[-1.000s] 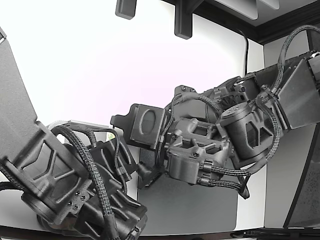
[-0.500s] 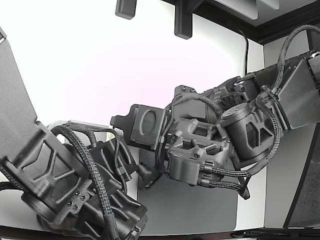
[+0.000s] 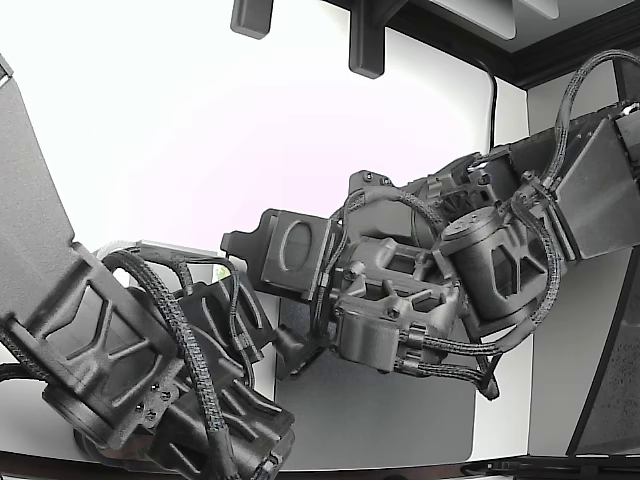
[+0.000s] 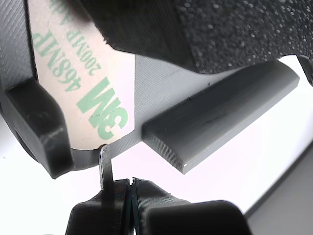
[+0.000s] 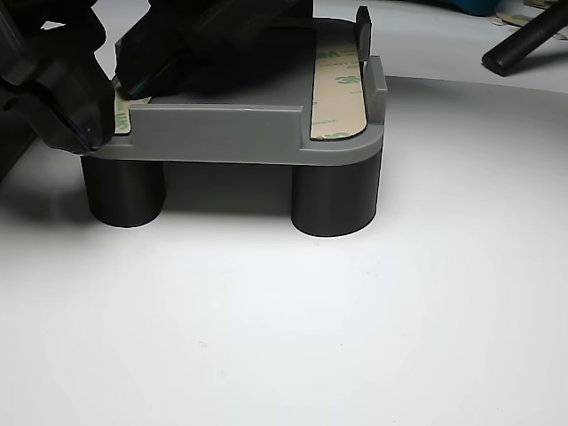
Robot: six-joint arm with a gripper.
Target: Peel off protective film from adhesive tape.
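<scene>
two dark fingertips sit pressed together at the edge of the grey fixture, a thin upright piece in front of one, the 3m liner not held. peeling looks not yet begun; next, grip the liner's edge. two liner strips show on the fixture, standing on two visible legs.

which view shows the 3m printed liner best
The wrist view: the 3M liner fills the upper left of the frame, print legible, lying flat near the tool. The other view shows it edge-on on the grey part; the exterior view hides it.
</scene>
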